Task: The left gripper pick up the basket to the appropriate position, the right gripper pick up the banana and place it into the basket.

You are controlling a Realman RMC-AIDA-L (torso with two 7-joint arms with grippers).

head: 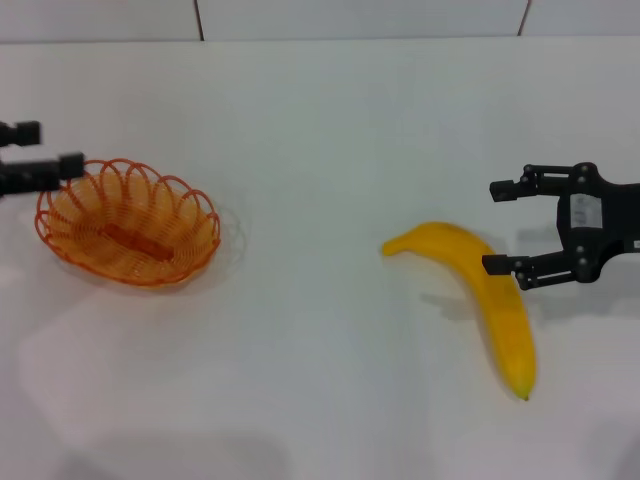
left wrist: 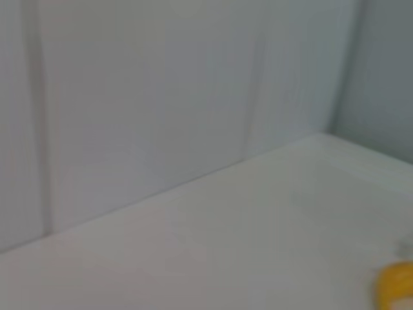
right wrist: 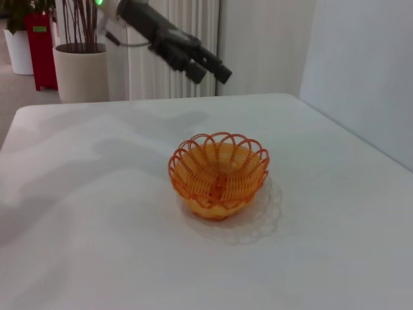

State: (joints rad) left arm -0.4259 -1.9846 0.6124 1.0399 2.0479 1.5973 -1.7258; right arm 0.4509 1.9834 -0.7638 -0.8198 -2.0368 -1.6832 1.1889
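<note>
The orange wire basket (head: 128,228) sits empty on the white table at the left; the right wrist view shows the basket (right wrist: 218,173) mid-table. My left gripper (head: 58,148) hovers open at the basket's far-left rim, its lower finger over the rim; in the right wrist view the left gripper (right wrist: 210,72) hangs above and behind the basket. The yellow banana (head: 492,295) lies at the right, and a bit of banana (left wrist: 395,287) shows in the left wrist view. My right gripper (head: 498,227) is open just right of the banana's upper half, one fingertip at its edge.
The white table (head: 320,130) reaches back to a white panelled wall. A potted plant (right wrist: 80,61) and a red object (right wrist: 40,45) stand beyond the table's far end in the right wrist view.
</note>
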